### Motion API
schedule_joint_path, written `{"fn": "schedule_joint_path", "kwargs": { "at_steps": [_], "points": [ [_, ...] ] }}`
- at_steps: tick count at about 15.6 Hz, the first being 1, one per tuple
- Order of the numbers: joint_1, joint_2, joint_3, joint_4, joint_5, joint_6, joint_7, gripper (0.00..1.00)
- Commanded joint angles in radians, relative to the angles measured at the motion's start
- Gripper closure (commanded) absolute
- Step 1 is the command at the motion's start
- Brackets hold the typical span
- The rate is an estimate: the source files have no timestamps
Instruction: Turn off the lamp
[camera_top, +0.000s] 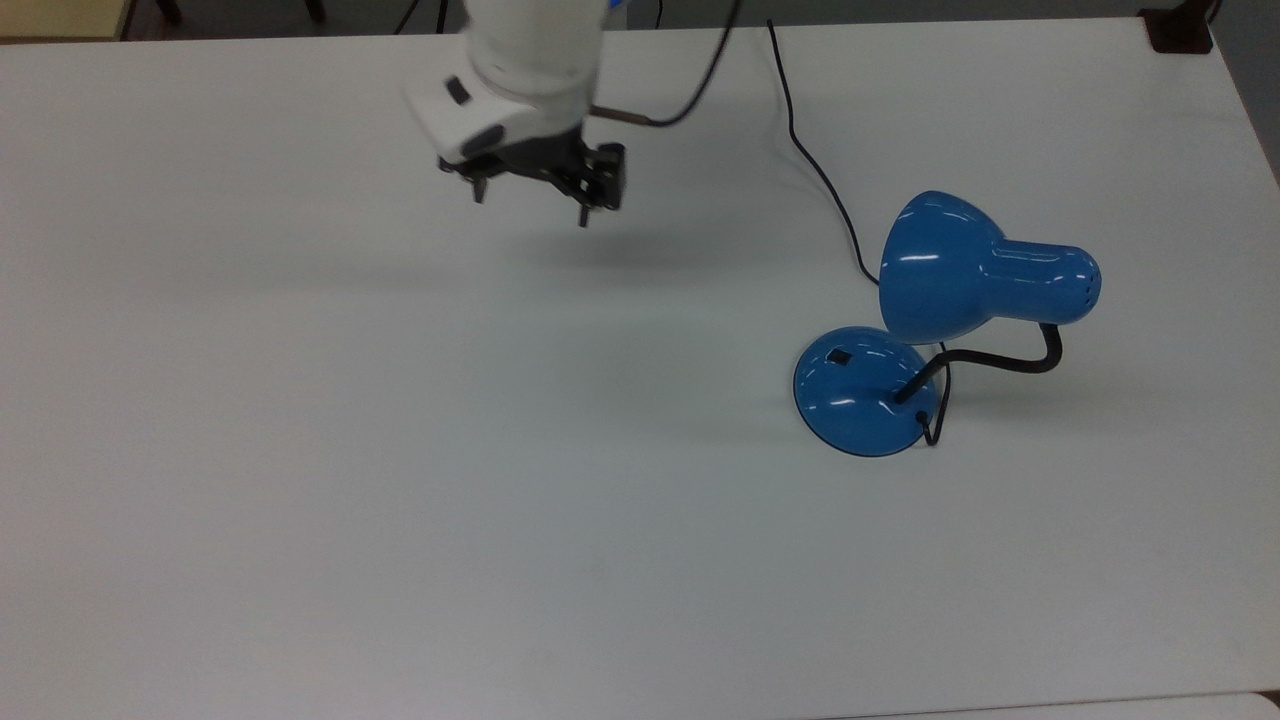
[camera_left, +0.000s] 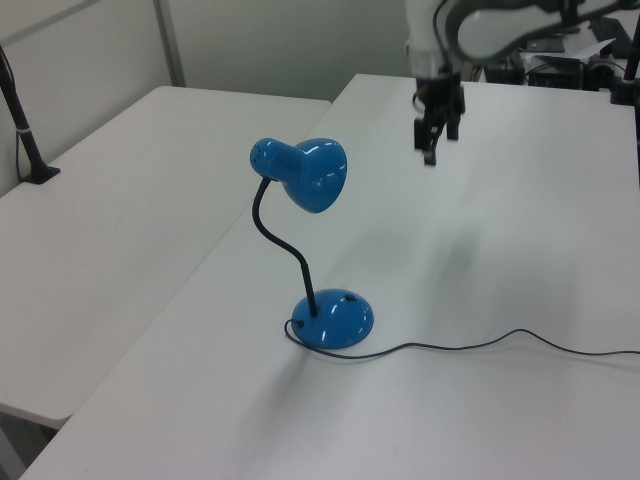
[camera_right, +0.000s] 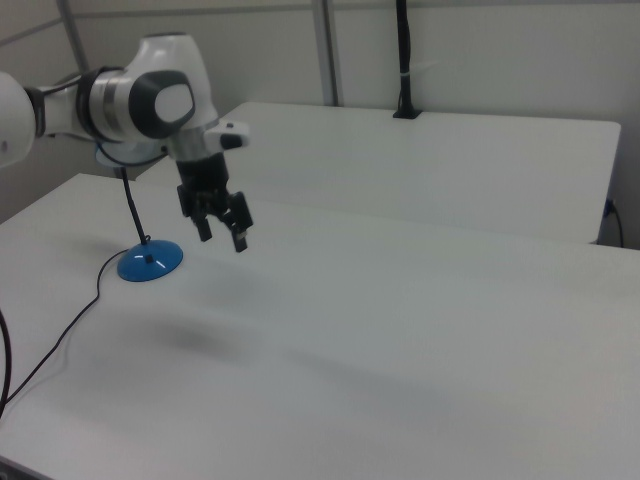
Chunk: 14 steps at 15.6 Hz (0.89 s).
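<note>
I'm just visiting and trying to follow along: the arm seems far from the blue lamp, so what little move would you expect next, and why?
Probably none toward the lamp; I'd expect the arm to settle clear of it. The gripper hangs open and empty above the bare table, well to the top view's left of the base. No glow shows under the shade, so the lamp looks off, though the small black switch gives no readable position.

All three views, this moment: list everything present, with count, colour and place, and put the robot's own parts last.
lamp: one, glossy blue with a black bent neck, standing at the top view's right
cord: one, dark, running from the lamp's base across the table
table: one, white, under the lamp
second table: one, white, at the left view's left
post: one, black, at the second table's far edge in the right view
arm: one, white and grey
pincer: one, black, open, in the air well away from the lamp
</note>
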Motion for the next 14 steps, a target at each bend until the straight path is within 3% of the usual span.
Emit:
{"fn": "schedule_joint_path", "kwargs": {
  "at_steps": [1,14],
  "points": [
    [-0.058,-0.105,0.010,-0.006,-0.010,-0.062,-0.072,0.00],
    [-0.090,-0.116,-0.004,0.039,0.004,-0.121,-0.112,0.00]
  ]
}}
